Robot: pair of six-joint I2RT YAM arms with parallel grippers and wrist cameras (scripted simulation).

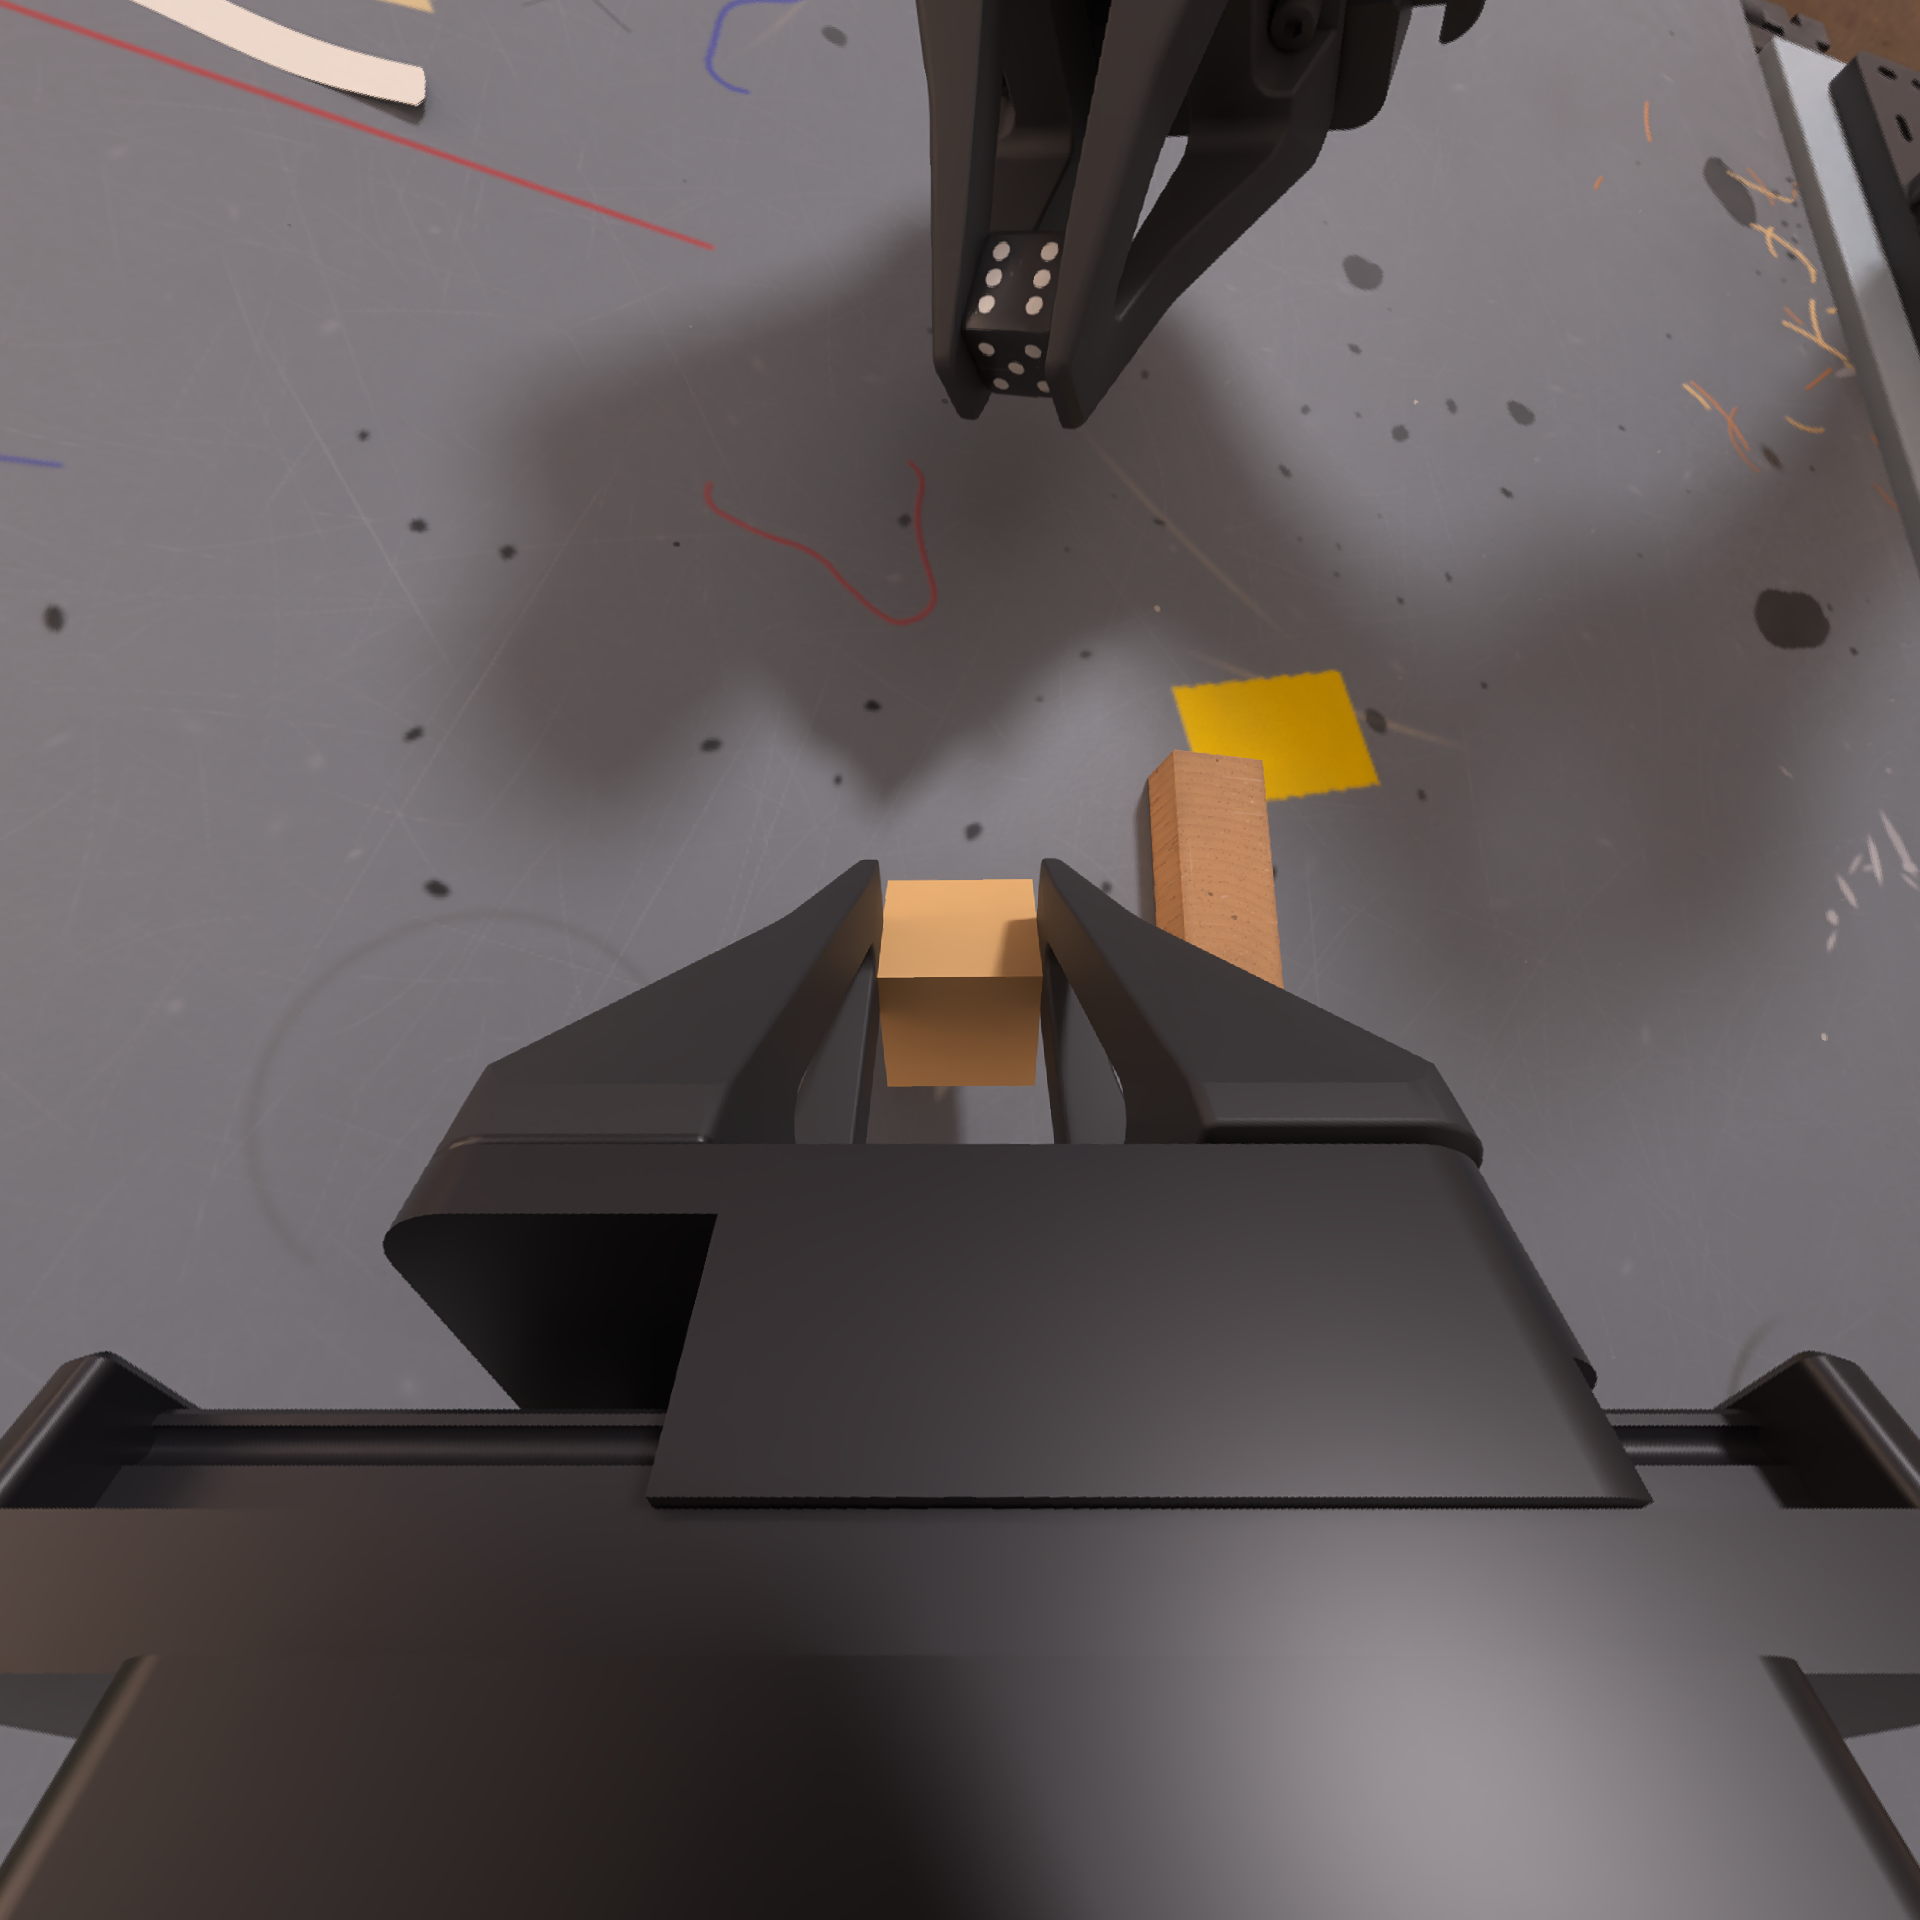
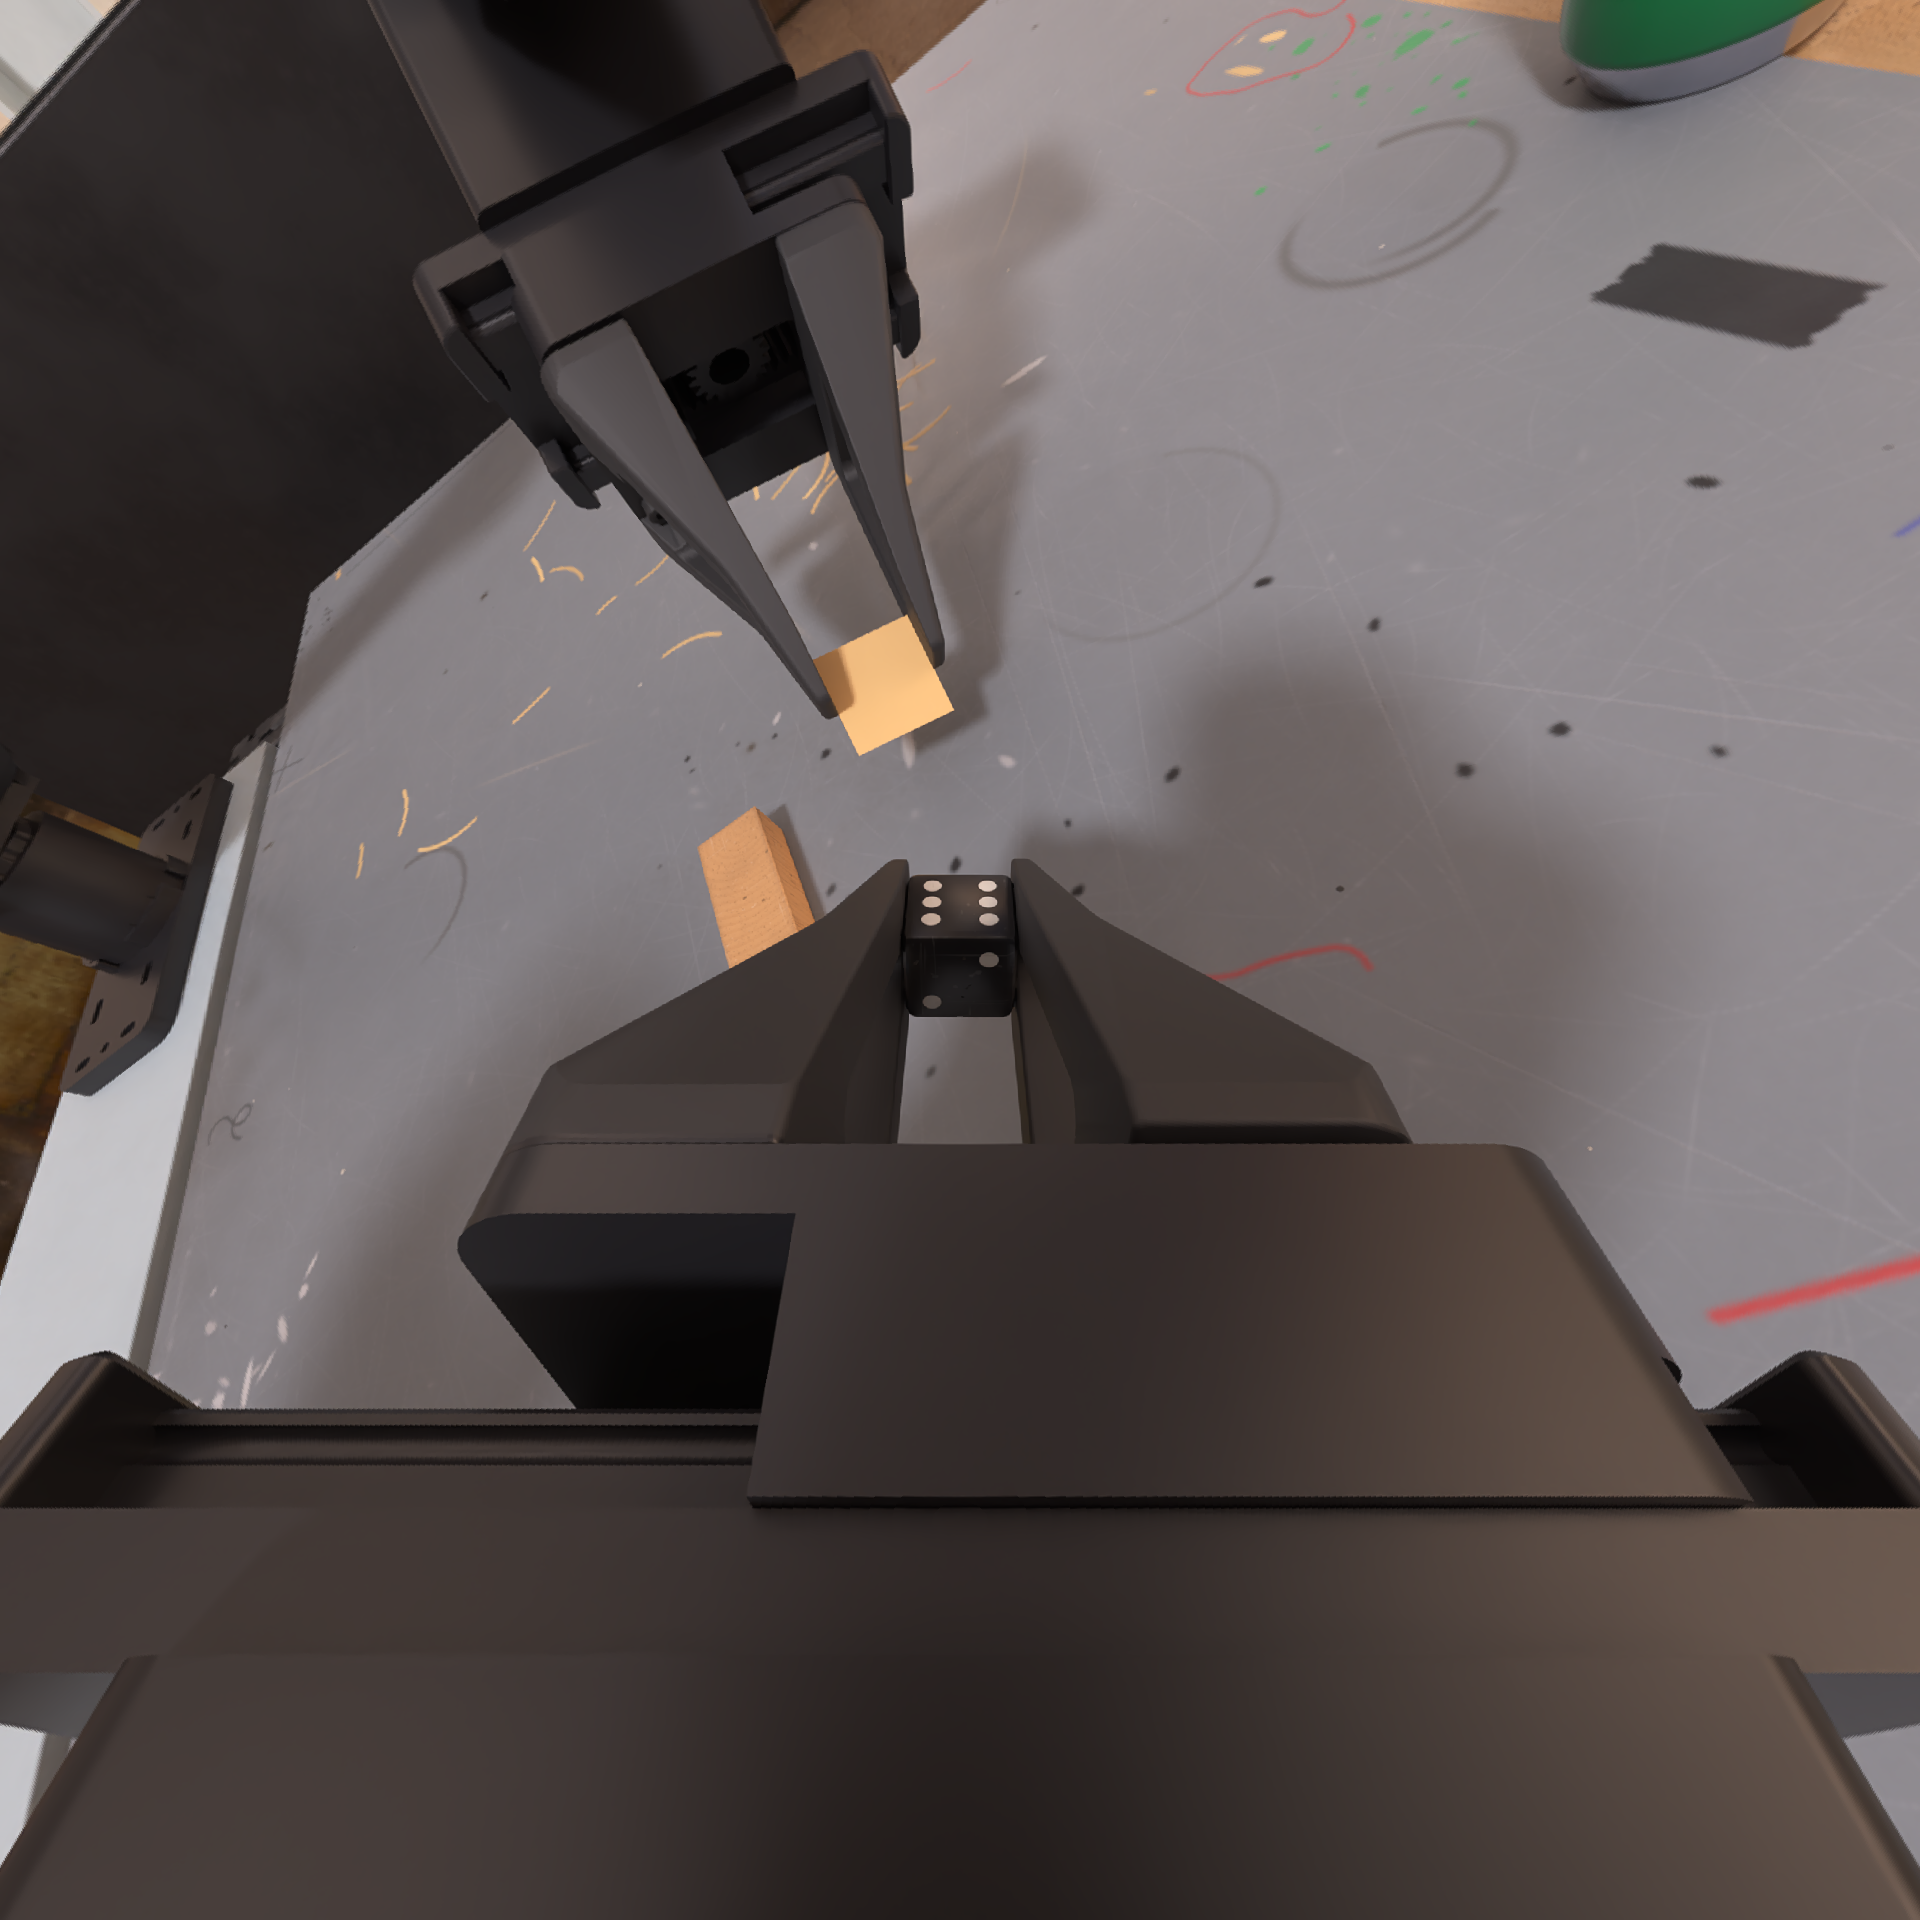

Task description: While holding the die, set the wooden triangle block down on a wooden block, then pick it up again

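My left gripper (image 1: 959,883) is shut on the light wooden triangle block (image 1: 958,977) and holds it above the grey table. It also shows in the right wrist view (image 2: 883,675), with the triangle block (image 2: 891,694) between its tips. A longer wooden block (image 1: 1214,862) lies flat on the table just right of my left gripper; in the right wrist view the wooden block (image 2: 753,883) lies below and in front of the held piece. My right gripper (image 2: 958,883) is shut on a black die (image 2: 958,940) with white dots. It shows across the table in the left wrist view (image 1: 1013,400), with the die (image 1: 1013,312).
A yellow patch (image 1: 1273,727) marks the table (image 1: 416,623) behind the wooden block. A dark patch (image 2: 1730,291) and a green object (image 2: 1673,42) sit far right in the right wrist view. The table edge with a metal rail (image 1: 1839,239) runs along one side.
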